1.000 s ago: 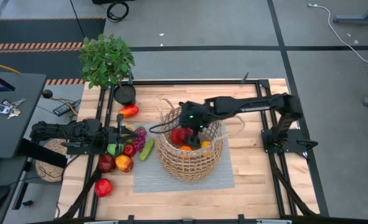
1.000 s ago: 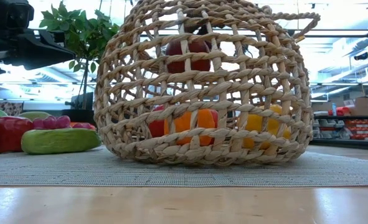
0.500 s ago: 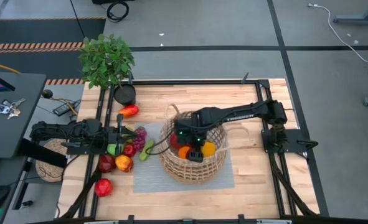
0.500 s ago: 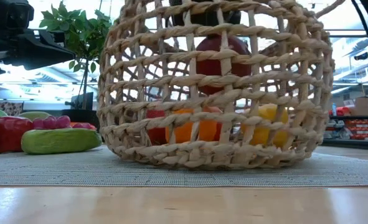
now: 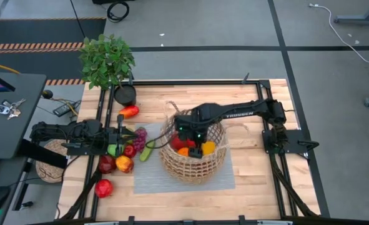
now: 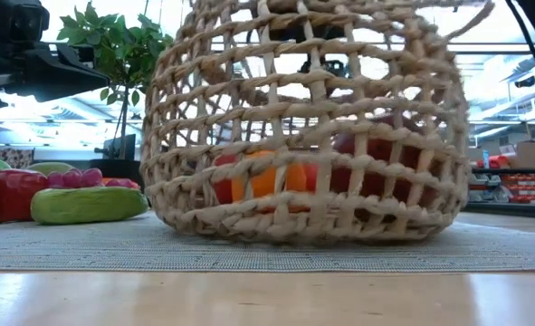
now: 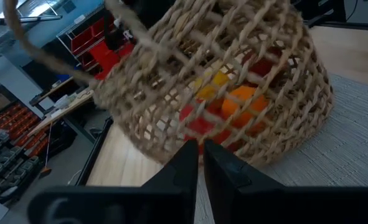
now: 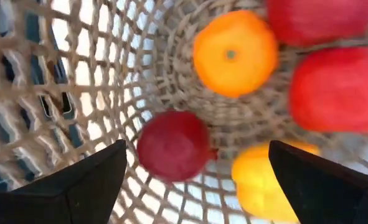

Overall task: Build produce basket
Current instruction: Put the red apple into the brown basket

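While the red apple (image 8: 173, 145) lies loose on the basket (image 5: 193, 170) floor, my right gripper (image 8: 190, 180) stands wide open and empty just above it.

Remaining produce (image 5: 123, 156) sits left of the basket, beside my left gripper (image 5: 119, 134), shut on nothing; that arm is nearer.

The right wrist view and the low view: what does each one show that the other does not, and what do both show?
Only the right wrist view shows the basket's inside from above: a dark red apple lying loose between the open right end effector's fingers, beside a lemon.

Only the low view shows what lies outside: the cucumber, grapes and potted plant.

Both show the basket and the orange in it.
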